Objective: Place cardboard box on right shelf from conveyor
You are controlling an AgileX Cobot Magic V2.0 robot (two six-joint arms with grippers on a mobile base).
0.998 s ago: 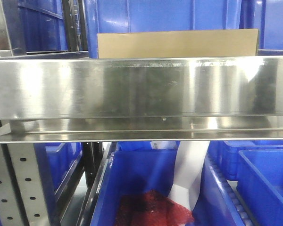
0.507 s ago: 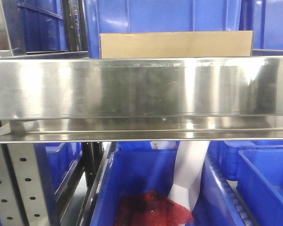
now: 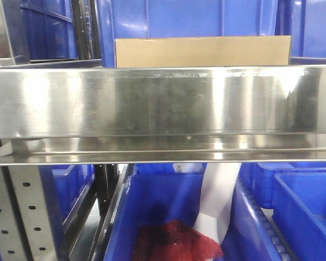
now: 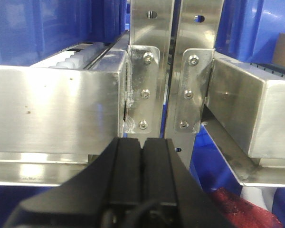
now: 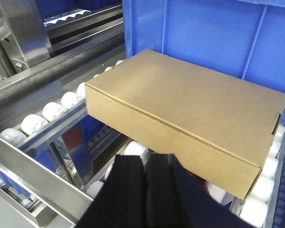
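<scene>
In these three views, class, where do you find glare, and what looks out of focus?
Front view: broad glare streaks across the right shelf lip. Left wrist view: bright sheen on the steel panels, left gripper soft. Right wrist view: evenly lit cardboard box, right gripper blurred.

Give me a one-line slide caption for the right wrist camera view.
Cardboard box resting on white shelf rollers against a blue bin, right gripper shut just in front.
</scene>
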